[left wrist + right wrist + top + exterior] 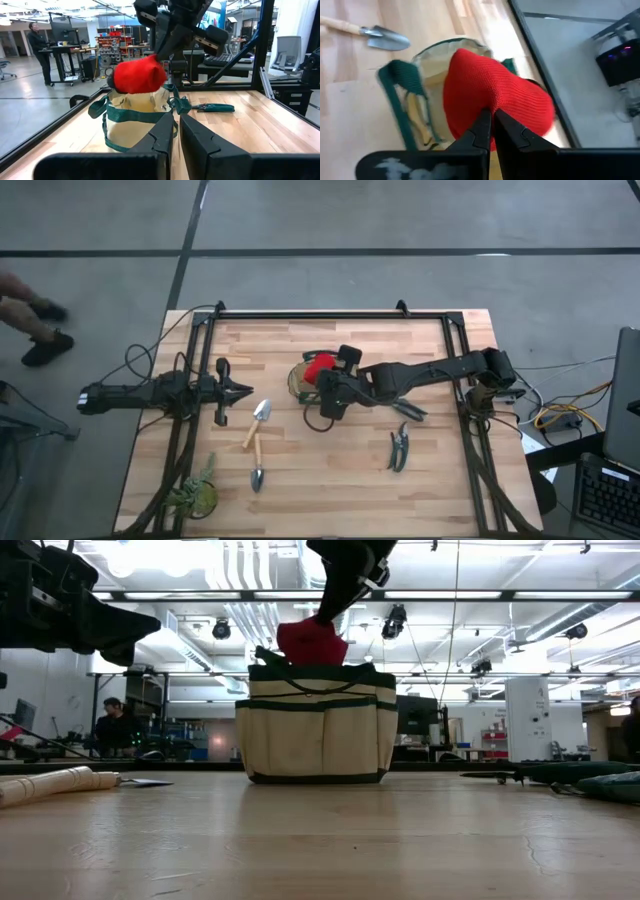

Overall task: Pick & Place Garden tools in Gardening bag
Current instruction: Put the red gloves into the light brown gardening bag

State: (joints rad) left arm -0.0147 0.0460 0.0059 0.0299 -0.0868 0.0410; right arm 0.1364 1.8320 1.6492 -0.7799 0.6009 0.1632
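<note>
At the centre of the high view, a red knitted item (319, 366) is pinched in the closed right gripper (327, 379) directly above the mouth of the gardening bag (303, 383). The left gripper (243, 391), its fingers narrowed on nothing, is held at left of centre. Two trowels (258, 420) are seen lower left of the bag and pruning shears (399, 448) lower right.

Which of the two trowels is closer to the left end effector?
The upper trowel, beside the left end effector; the other trowel lies nearer the plant.
</note>
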